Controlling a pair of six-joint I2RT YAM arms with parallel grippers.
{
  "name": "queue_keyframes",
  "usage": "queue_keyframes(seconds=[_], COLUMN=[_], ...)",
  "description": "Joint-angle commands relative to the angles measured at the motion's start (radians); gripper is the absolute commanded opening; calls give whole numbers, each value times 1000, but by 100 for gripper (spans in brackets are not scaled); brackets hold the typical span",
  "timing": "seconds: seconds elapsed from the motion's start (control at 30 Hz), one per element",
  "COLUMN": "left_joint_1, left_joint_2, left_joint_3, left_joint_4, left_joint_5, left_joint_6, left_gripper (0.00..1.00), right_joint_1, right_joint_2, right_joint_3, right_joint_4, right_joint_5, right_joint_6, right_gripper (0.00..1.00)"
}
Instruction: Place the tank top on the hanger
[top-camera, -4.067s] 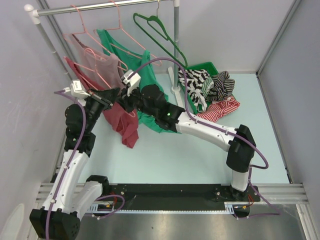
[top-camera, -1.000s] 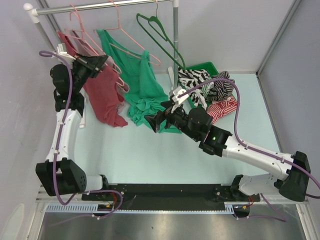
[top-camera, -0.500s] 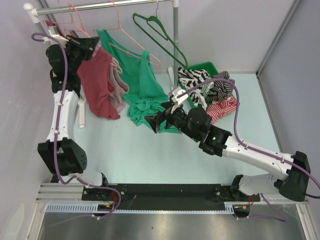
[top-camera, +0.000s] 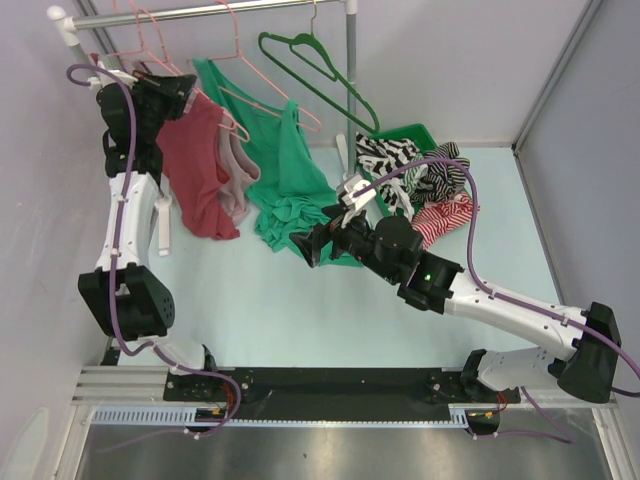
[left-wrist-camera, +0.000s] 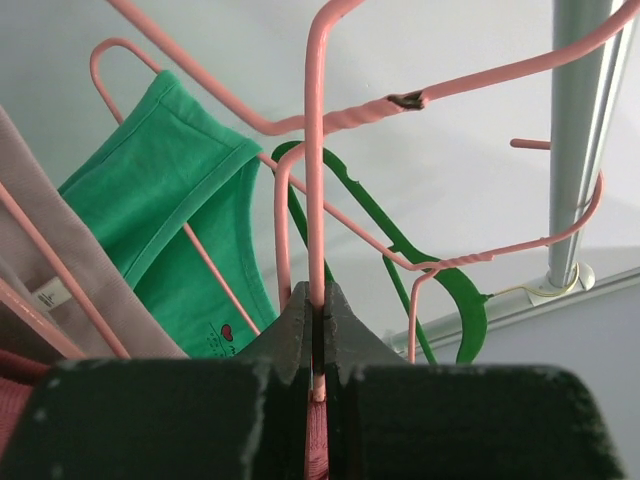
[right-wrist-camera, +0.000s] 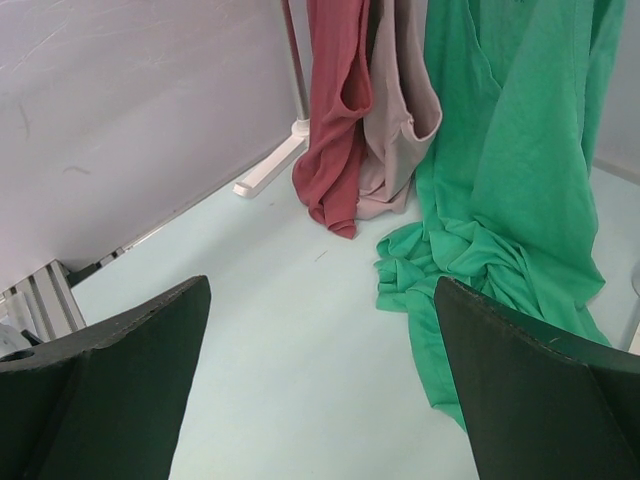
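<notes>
The left arm (top-camera: 125, 200) reaches up to the rail (top-camera: 220, 10) at the far left corner. In the left wrist view the left jaws are pressed together on one thin wire of the hanger (left-wrist-camera: 314, 150). This wire rises straight up from between the two fingers (left-wrist-camera: 285, 330) and bends over at the top. A narrow strip of dark red cloth shows between the fingers, just under the grip.

The tank top (top-camera: 195, 165) hangs directly below the left jaws, with its upper edge at the jaws. Its lower end comes down close to the worktop (top-camera: 300, 310); I cannot tell if it touches. The pale top (top-camera: 236, 170) hangs just to its right and touches it. Next comes the green top (top-camera: 285, 165), whose lower part lies crumpled on the worktop. A green hanger (top-camera: 315, 70) hangs on the rail farther right.

The right jaws are wide apart and grip nothing. They are high over the worktop, near the crumpled end of the green top and well apart from the tank top. In the right wrist view the tank top is seen far ahead, in the gap between the two dark fingers (right-wrist-camera: 110, 370) and beside the rack post (right-wrist-camera: 295, 60).

A pile of striped clothes (top-camera: 425, 180) lies behind the right arm (top-camera: 500, 310), next to a green bin (top-camera: 412, 135).
</notes>
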Motion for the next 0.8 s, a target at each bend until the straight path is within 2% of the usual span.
queue_keyframes(seconds=[0.0,0.23,0.6,0.7,0.73,0.77], left_joint_1=[13,16,22,22,24,24], left_joint_2=[4,-56,-76,-100,-111,-128], left_joint_3=[30,-74,-143,-165,-180,-186], left_joint_4=[56,77,90,100,108,110], left_joint_5=[-1,-33,-6,-1,-3,-4], left_joint_6=[-26,0,-5,0,1,6], left_gripper=[0,0,1,19,31,37], right_joint_1=[5,5,6,5,5,6], right_joint_2=[-9,-12,-22,-25,-27,-30], right_joint_3=[-7,-13,-16,-16,-16,-16], right_joint_4=[41,39,28,24,24,19], right_joint_5=[21,24,27,30,30,33], right_joint_6=[4,9,10,10,9,9], right_gripper=[100,100,100,100,100,100])
